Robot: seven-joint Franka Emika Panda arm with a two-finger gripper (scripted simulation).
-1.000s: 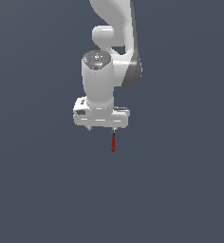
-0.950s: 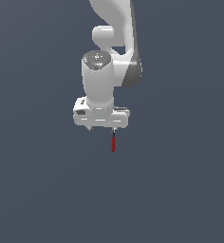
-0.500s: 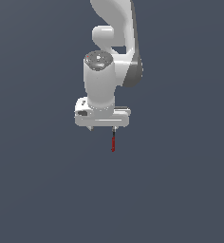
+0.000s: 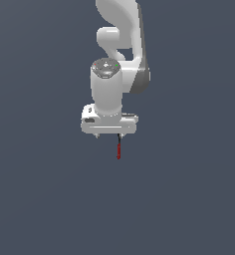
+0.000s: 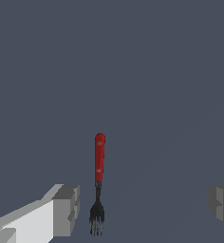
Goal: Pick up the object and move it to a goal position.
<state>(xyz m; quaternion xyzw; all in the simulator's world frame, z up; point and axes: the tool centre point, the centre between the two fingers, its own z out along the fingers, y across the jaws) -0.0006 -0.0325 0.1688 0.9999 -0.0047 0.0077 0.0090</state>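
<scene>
Object: a fork (image 5: pixel 99 180) with a red handle and dark tines; your wrist view makes that plain.
Where it is: lying on the grey table (image 4: pixel 50 199), directly under the hand (image 4: pixel 109 133), off-centre between the fingers, nearer one of them.
Hand: released, jaws spread wide, both fingers (image 5: pixel 65 209) clear of the fork.
Handling: judge it light, stiff and slim; a smooth handle may slip or pivot if you pinch near one end.
Where to grip: take the red handle mid-length, across its narrow width, not the tines.

No readable text, label or number anywhere.
</scene>
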